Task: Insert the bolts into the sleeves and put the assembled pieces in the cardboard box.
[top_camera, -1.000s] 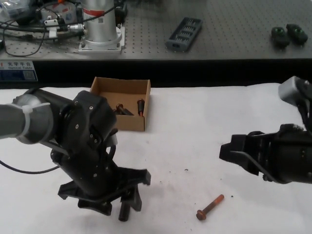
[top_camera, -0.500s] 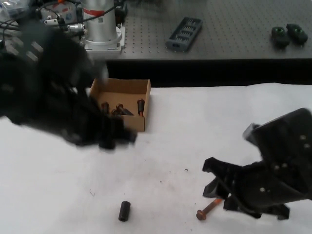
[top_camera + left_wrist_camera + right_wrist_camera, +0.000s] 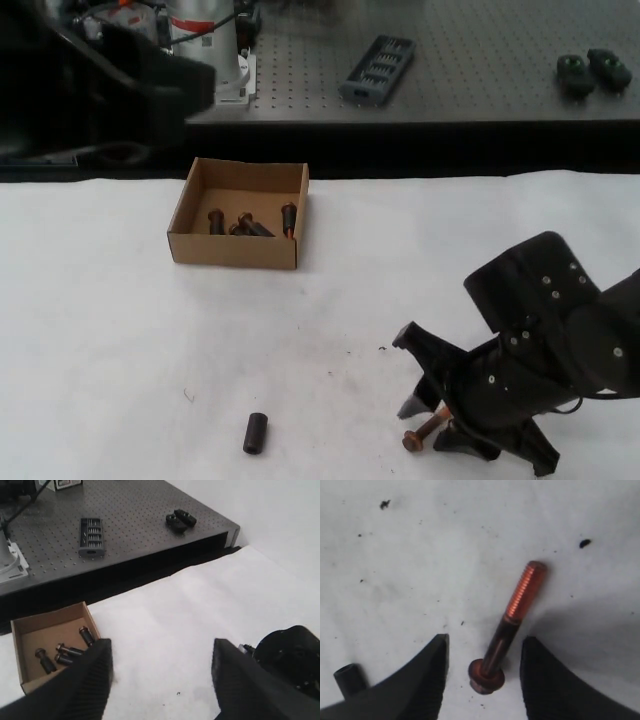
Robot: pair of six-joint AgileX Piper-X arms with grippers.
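Observation:
A copper-coloured bolt (image 3: 507,625) lies flat on the white sheet, its head between the fingertips of my open right gripper (image 3: 482,670). From above, that gripper (image 3: 432,425) stands low over the bolt (image 3: 424,430) at the front right. A short black sleeve (image 3: 255,433) lies loose on the sheet at the front centre, and its end also peeks in beside one finger (image 3: 350,677). My left gripper (image 3: 160,680) is open and empty, raised high at the back left, looking down on the cardboard box (image 3: 30,630). The box (image 3: 240,258) holds several assembled pieces (image 3: 250,224).
Behind the white sheet runs a perforated metal bench (image 3: 480,60) with a black rack (image 3: 378,66), two black knobs (image 3: 594,72) and a metal post base (image 3: 205,60). The left arm's dark body (image 3: 90,80) hangs over the back left corner.
The left arm let go of the sleeve and swung up and back to the left. The right arm came down over the bolt, fingers on either side of its head.

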